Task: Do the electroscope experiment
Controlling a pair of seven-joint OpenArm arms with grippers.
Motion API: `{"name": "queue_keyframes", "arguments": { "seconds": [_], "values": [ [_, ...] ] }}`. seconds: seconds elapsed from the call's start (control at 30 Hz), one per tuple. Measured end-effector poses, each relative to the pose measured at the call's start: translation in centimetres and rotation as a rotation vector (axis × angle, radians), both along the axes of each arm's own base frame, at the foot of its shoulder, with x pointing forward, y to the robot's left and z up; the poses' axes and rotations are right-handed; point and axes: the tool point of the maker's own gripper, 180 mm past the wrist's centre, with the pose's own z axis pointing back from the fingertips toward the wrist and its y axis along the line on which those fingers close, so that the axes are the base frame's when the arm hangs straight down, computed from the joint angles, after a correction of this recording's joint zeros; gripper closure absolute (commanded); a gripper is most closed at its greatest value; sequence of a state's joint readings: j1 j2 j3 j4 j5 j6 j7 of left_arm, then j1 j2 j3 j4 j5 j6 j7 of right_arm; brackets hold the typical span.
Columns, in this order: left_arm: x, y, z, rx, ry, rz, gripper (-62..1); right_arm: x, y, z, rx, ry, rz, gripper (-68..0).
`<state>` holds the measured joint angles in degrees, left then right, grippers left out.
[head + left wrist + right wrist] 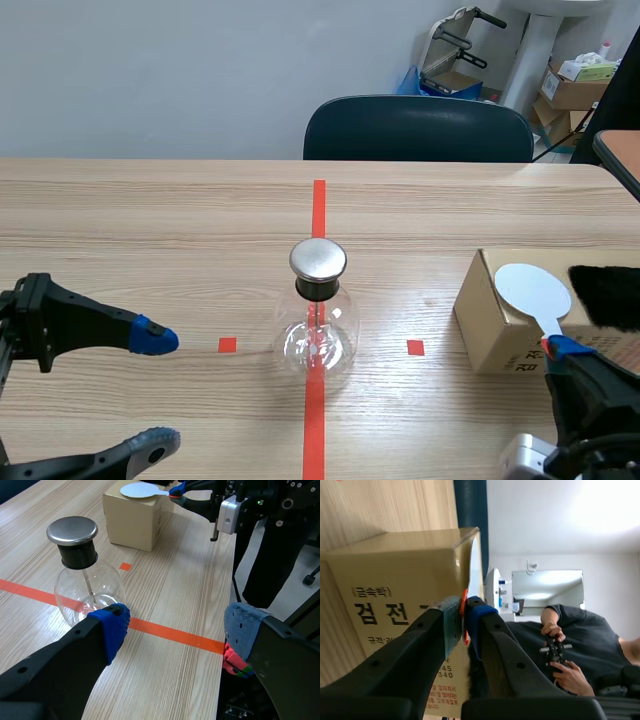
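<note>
Wooden table point(150, 210), clear glass electroscope point(316, 335), steel cap point(318, 259), right pincer point(465, 612) clasping paddle point(532, 290)

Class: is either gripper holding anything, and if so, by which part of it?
The right gripper pinches the white disc paddle by its red handle. The left gripper is open, holding nothing.

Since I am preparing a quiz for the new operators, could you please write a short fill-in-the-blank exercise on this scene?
1. The electroscope stands on the long ___ tape line.
2. The white disc lies on the cardboard box, on the robot's ___ side.
3. The right tool is shut on the disc's ___.
4. The left tool is ___, holding nothing.
Missing words: orange-red; right; handle; open.
</note>
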<state>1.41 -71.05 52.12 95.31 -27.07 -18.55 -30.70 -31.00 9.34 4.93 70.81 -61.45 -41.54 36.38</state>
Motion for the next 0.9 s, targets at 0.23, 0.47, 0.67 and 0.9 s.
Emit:
{"name": "queue_keyframes", "arguments": {
  "seconds": [0.23,0.47,0.67,0.9],
  "values": [
    [0.0,0.7,-0.2,0.03,0.0,-0.003,-42.2,-0.1,0.0,-0.3,-0.004,0.01,-0.001,-2.0],
    [0.0,2.0,-0.4,0.079,0.0,-0.008,-42.2,-0.1,0.0,-0.3,-0.004,0.01,-0.001,-6.2],
    [-0.3,2.3,-0.2,0.079,0.009,-0.018,-42.2,-0.1,0.0,-0.3,-0.004,0.01,-0.001,-33.3],
    [-0.6,1.9,1.4,-0.023,0.02,-0.027,-42.2,-0.1,0.0,-0.3,-0.004,0.01,-0.001,-65.9]
  ]
}}
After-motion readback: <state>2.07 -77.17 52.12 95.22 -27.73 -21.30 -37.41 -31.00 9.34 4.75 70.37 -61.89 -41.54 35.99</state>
